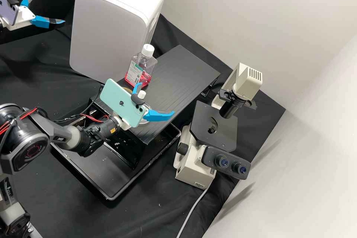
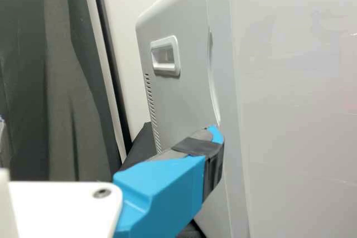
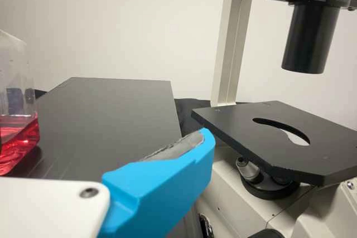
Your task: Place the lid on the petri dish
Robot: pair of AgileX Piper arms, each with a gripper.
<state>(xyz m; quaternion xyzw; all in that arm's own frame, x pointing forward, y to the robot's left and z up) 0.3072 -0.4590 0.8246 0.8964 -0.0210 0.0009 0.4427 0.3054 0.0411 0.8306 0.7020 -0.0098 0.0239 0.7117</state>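
Black bench (image 1: 44, 67), white cabinet (image 1: 111, 22), raised black platform (image 1: 178, 78), microscope (image 1: 215, 134), right claw (image 1: 156, 98) spread wide over the platform's near end, left claw (image 1: 49, 8) released beside the cabinet, red-liquid flask (image 1: 139, 68), petri dish (image 1: 149, 109) mostly hidden beneath the right claw.

We see a desk (image 1: 156, 208) draped in black cloth, running back to a plain white wall (image 1: 260, 15). That wall meets a second pale wall (image 1: 319, 148) at a corner on the right. Even light lays soft grey shadows on this nearer wall. At the desk's far left stands a tall white cabinet (image 1: 111, 22) with rounded corners. In the left wrist view we make out a recessed handle (image 2: 165, 56) and a row of vent slits (image 2: 152, 110) on its side, with a dark curtain (image 2: 50, 82) hanging beyond. A white microscope (image 1: 189, 171) stands near the corner, and a pale cable (image 1: 194, 208) trails from it over the cloth.
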